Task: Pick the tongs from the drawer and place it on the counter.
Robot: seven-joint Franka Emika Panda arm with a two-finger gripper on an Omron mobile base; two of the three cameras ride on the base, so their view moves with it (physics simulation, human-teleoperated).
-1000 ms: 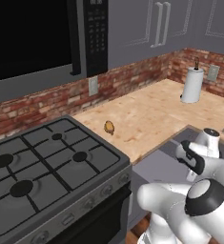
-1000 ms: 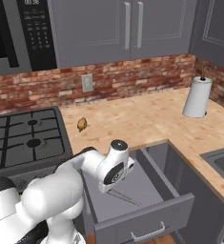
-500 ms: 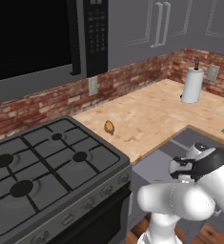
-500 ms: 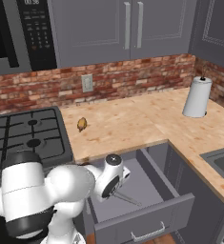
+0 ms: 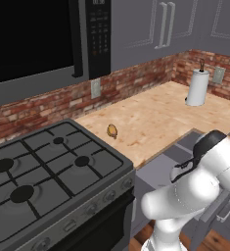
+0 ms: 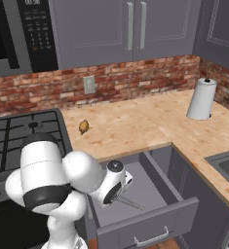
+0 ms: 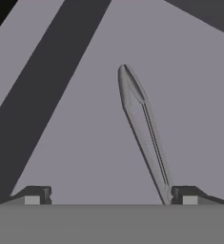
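In the hand view, the two-finger hand (image 7: 108,195) hangs low inside the wide, shallow grey drawer (image 7: 85,143), its two dark fingertips (image 7: 37,194) spread wide apart and holding nothing. The slim grey metal tongs (image 7: 142,128) lie flat on the drawer floor between them, well off centre: one end runs down beside the right-side fingertip, whether touching it I cannot tell, and the tapered end points up and slightly left in that view. In the right base view, the white arm bends down over the pulled-out drawer (image 6: 150,223) and covers the hand itself; a short stretch of the tongs (image 6: 130,202) shows on the drawer floor just past the wrist, behind the flat grey front panel with its slim silver bar handle (image 6: 152,237). Beyond the drawer spreads the light tan wood-grain counter (image 6: 135,126), with a small round yellow-brown lump (image 6: 84,127) lying on it near the black gas stove top (image 6: 18,136). Farther right a white paper towel roll (image 6: 202,98) stands upright on the counter close to the red brick backsplash (image 6: 135,78), and grey wall cabinets (image 6: 130,29) hang above.
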